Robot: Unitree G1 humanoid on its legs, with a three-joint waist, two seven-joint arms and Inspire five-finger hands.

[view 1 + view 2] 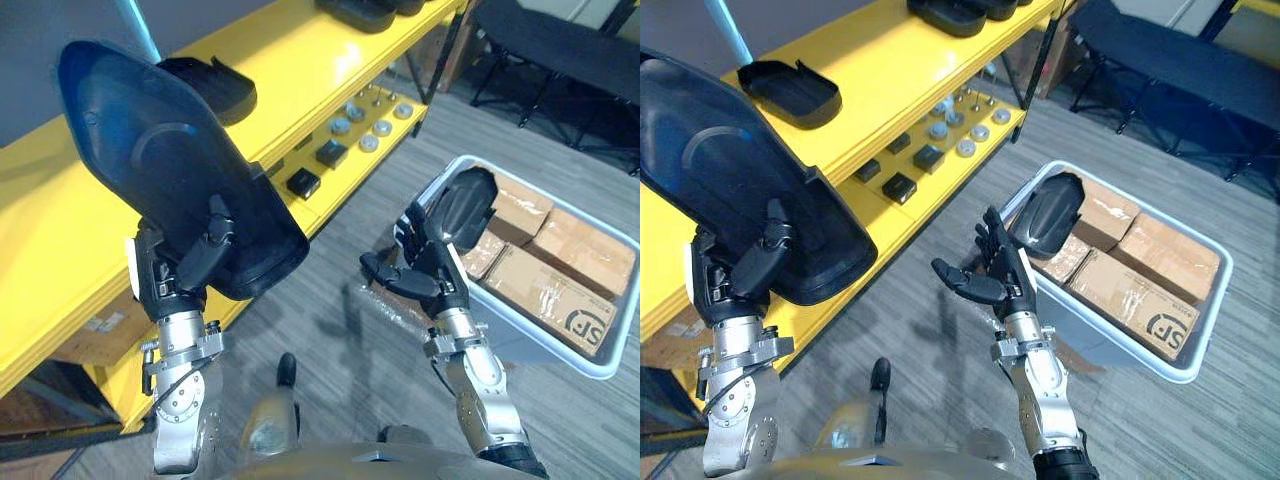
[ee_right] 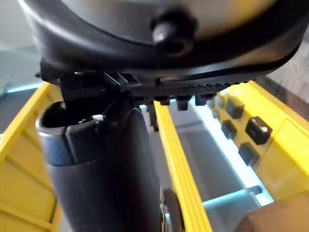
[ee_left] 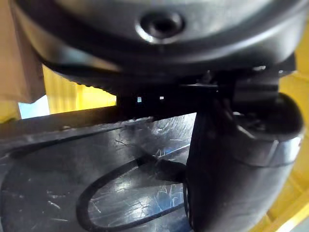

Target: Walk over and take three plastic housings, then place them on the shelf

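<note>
So, a yellow shelf is seen at left and a grey bin of cardboard boxes at right. One black housing is held up, clamped by the fingers of the left hand — a second housing is propped in the bin, seemingly on the boxes, and a third housing is laid on the shelf top. The right hand is raised empty — fingers spread.

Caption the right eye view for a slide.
Left hand grips a black plastic housing beside the yellow shelf; right hand open, empty.
</note>
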